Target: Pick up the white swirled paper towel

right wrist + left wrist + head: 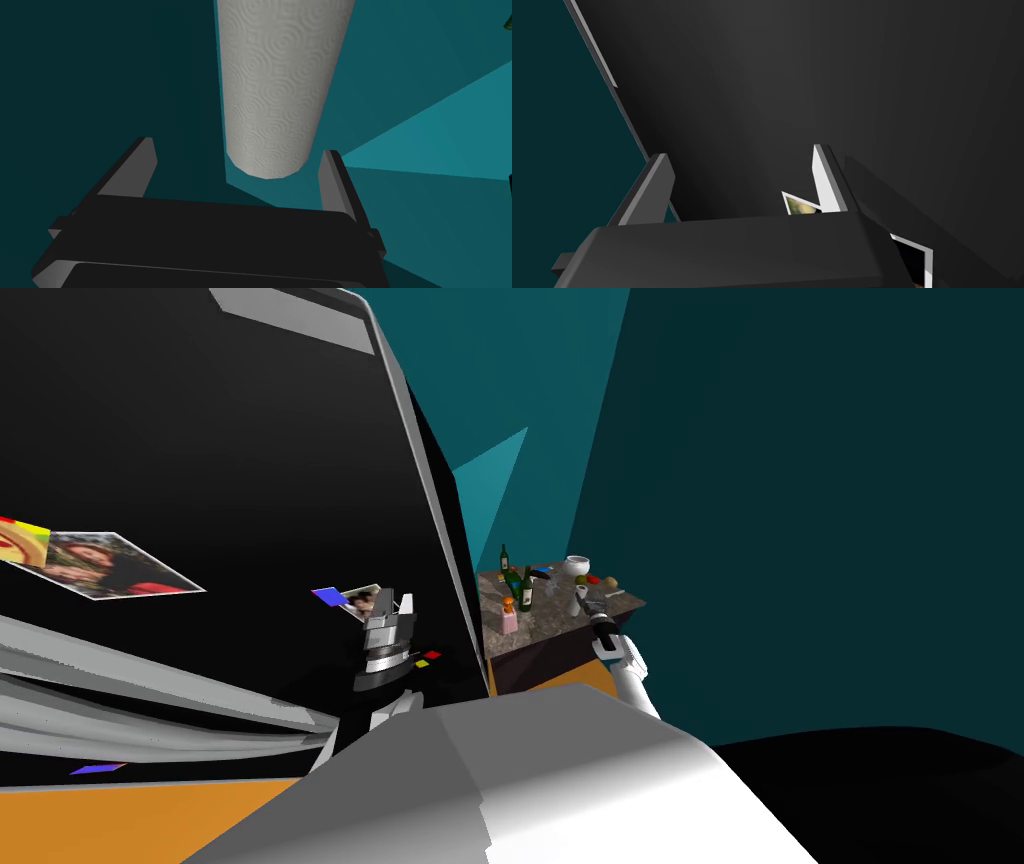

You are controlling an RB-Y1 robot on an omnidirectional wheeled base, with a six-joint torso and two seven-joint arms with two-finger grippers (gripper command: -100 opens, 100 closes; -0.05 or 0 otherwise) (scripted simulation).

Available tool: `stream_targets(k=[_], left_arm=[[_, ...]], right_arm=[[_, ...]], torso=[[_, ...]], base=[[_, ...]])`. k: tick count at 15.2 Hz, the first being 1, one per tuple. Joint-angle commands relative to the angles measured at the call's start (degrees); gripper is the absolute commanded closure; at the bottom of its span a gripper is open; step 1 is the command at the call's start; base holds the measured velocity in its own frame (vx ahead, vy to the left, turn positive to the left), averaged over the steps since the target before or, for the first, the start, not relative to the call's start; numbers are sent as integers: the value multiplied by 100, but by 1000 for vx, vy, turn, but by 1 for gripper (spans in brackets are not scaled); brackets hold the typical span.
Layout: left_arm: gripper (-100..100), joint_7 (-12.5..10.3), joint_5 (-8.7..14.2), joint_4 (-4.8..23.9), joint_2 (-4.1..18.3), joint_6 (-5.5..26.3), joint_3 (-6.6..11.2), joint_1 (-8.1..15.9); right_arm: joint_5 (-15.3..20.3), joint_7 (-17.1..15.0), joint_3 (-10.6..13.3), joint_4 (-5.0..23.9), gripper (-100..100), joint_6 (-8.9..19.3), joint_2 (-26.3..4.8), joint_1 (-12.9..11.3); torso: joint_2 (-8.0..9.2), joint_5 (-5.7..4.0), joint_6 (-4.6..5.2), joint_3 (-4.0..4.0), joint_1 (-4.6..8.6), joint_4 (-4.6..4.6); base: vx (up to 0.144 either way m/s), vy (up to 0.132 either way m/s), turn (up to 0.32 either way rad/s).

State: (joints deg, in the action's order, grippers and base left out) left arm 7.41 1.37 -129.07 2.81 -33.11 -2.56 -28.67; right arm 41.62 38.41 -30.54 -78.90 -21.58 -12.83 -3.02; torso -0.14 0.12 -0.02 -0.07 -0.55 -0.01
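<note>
The paper towel (272,90) is a white roll with a swirled embossed pattern. It stands just past my right gripper (237,150), its near end in line with the gap between the open fingers and closer to one fingertip (330,157); neither finger touches it. In the head view the roll (577,565) stands upright on the stone-topped counter (560,626), with the right gripper (583,602) just in front of it. My left gripper (396,604) hangs open beside the black fridge door (200,488), and from its own camera the left gripper (739,155) holds nothing.
Green bottles (515,578), a small pink bottle (509,615) and some fruit (603,582) share the counter with the roll. Photos and coloured magnets (365,600) dot the fridge door. Teal walls close in behind and to the right.
</note>
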Motion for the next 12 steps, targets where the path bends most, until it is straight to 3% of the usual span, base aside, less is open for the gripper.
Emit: stream_targets(k=[1,2,6,7,12], left_arm=[[0,0,0,0,0,0,0,0],[0,-1,-1,2,2,0,-5,-3],[0,-3,-4,6,4,0,-15,-9],[0,-4,-5,7,5,0,-18,-10],[0,-4,-6,9,7,-1,-21,-12]], right_arm=[[234,247,-171,286,-100,131,27,-171],[234,247,-171,318,-100,131,27,-171],[653,717,-514,956,-100,321,88,-541],[653,717,-514,957,-100,321,88,-541],[955,1061,-773,1421,-100,466,135,-811]], torso=[[0,0,0,0,0,0],[-6,0,-1,-3,-7,0],[-27,4,-4,-14,-28,-1],[-32,4,-6,-16,-33,-1],[-33,-1,-5,-17,-7,0]], base=[[19,107,-31],[16,104,-23],[18,104,-26],[17,83,-22],[-4,18,-28]])
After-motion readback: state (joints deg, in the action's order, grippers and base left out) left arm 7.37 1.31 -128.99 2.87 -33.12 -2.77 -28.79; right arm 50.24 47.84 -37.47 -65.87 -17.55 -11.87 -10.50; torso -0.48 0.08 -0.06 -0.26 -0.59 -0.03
